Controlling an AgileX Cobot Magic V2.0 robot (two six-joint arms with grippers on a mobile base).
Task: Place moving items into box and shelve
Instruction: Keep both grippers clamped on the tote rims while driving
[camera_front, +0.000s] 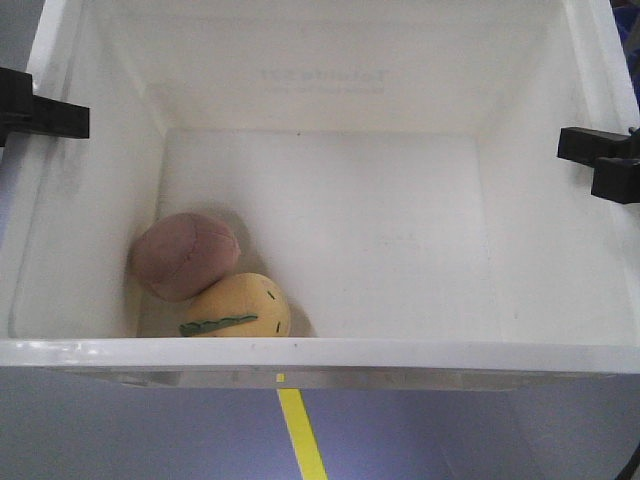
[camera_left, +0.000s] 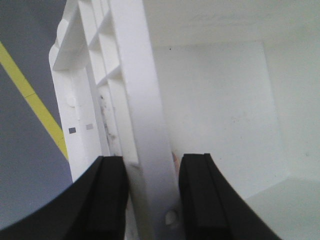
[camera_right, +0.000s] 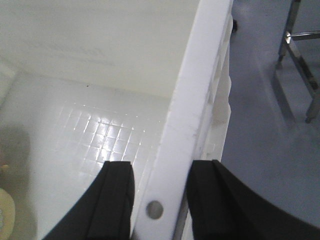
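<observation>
While inside box, both plush balls.

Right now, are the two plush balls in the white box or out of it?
In. The pink ball and the yellow ball lie on the box floor, touching, near its left wall.

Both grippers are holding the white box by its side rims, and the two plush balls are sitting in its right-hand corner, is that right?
Not quite: the pink-brown ball and the yellow ball lie in the near left corner of the white box, not the right, as the front-facing view shows. The left gripper and right gripper do each clamp a side rim.
</observation>
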